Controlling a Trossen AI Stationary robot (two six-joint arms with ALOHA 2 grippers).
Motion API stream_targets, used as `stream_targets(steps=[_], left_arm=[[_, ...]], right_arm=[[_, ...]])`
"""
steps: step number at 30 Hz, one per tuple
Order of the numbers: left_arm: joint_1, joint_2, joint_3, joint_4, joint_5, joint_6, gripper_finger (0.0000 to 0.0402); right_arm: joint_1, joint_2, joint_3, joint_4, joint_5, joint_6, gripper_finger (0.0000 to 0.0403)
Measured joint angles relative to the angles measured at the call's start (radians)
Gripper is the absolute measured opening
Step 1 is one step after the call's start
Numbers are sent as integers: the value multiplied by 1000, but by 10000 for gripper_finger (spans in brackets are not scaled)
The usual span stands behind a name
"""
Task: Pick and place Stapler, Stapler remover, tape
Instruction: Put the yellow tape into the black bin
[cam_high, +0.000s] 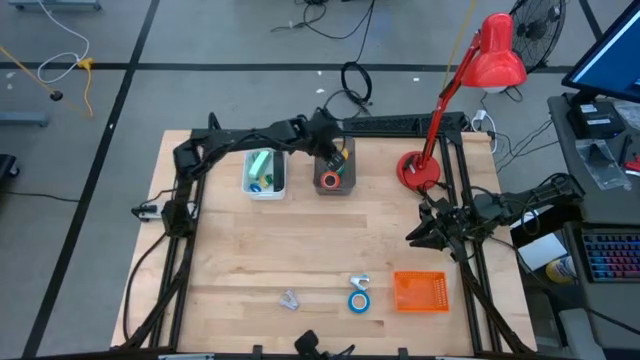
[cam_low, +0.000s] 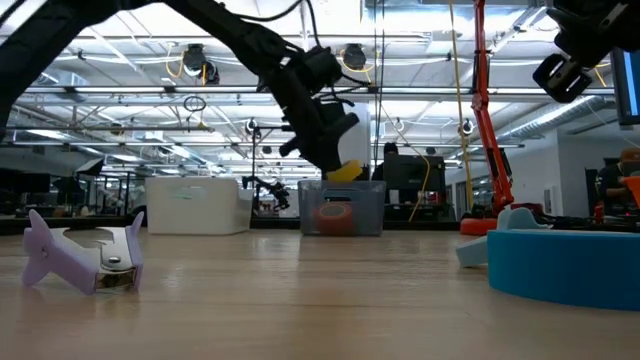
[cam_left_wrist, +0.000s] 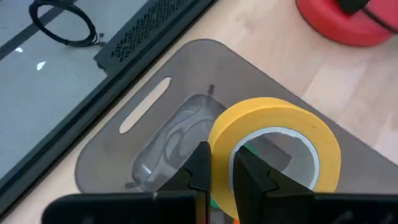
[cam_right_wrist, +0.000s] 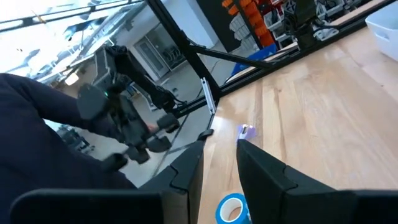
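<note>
My left gripper (cam_left_wrist: 224, 171) is shut on a yellow tape roll (cam_left_wrist: 280, 118) just above the grey bin (cam_high: 336, 186) at the far middle of the table. An orange-red tape roll (cam_high: 330, 180) lies in that bin. The white bin (cam_high: 264, 186) beside it holds a pale green block. Near the front edge, a blue tape roll (cam_high: 358, 301) lies flat with a pale blue stapler (cam_high: 359, 283) against it. The purple stapler remover (cam_high: 290, 299) lies to their left. My right gripper (cam_high: 412, 237) hovers open at the table's right, holding nothing. My left gripper pinches the yellow roll's ring wall (cam_left_wrist: 222, 146), one finger (cam_left_wrist: 252, 177) inside the hole and the other (cam_left_wrist: 198, 168) outside. The fingers slant down from the table's left. The roll hangs tilted below them (cam_low: 345, 172), clear of the grey bin's rim.
A red desk lamp stands with its base (cam_high: 418, 170) right of the grey bin. An orange bin (cam_high: 420, 291) sits at the front right. Black frame rails (cam_high: 400, 122) run along the far edge and sides. Bare wood (cam_high: 320, 240) lies in the middle.
</note>
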Motion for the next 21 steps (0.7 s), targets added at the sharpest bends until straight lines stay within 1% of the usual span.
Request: stream_targets(steps=[2, 4, 11, 15, 21], left_arm=[[3, 24, 30, -38, 0, 22, 34], [5, 43, 44, -42, 5, 42, 34], [-2, 97, 48, -56, 23, 66, 34], [1, 103, 48, -36, 8, 50, 35], [-3, 103, 48, -16, 9, 73, 71]], right_arm=[[0, 0, 0, 0, 0, 19, 89], [0, 0, 0, 0, 0, 28, 89], [0, 0, 0, 6, 0, 49, 89], [0, 0, 0, 6, 0, 69, 89], [0, 0, 0, 6, 0, 70, 89]])
